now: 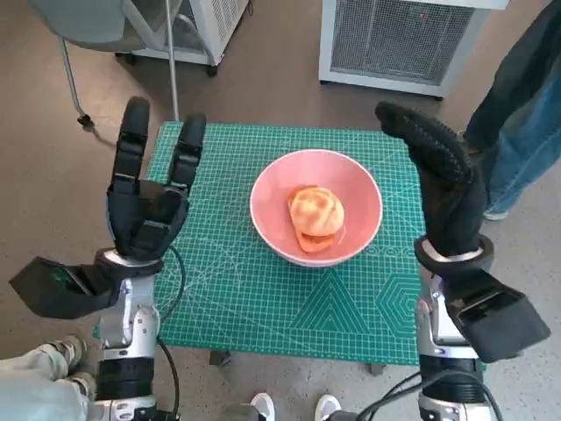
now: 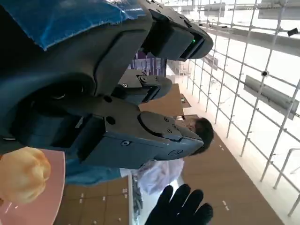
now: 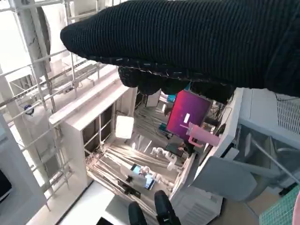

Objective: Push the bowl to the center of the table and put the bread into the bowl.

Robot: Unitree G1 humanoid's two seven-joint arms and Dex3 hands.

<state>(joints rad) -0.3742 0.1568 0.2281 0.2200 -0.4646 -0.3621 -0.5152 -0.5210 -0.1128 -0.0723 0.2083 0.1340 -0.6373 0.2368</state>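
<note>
You had one bowl (image 1: 316,206) on the mat (image 1: 263,298), pink and glossy, and one piece of bread (image 1: 315,218) sitting inside it — a round golden bun with a browned top and an orange underside showing at the near edge. No writing could be read anywhere, not on the mat and not on the white units (image 1: 399,39) behind the table.

Your left hand (image 1: 147,197) was up off the mat, to the left of the bowl and well apart from it, fingers straight and spread, holding nothing. Your right hand (image 1: 443,175), in the glove, stood raised just beside the bowl's right rim, fingers extended and apart, nothing in it either. So the bowl lay between your two hands, nearer the right one.

From the left wrist you caught the bun (image 2: 21,174) and a slice of pink rim (image 2: 40,201) below the black fingers (image 2: 154,138), with the glove's fingertips (image 2: 180,206) poking in. A person's jeans-clad leg (image 1: 526,123) stood past your right hand, and two white shoe tips (image 1: 294,406) showed at the near table edge.
</note>
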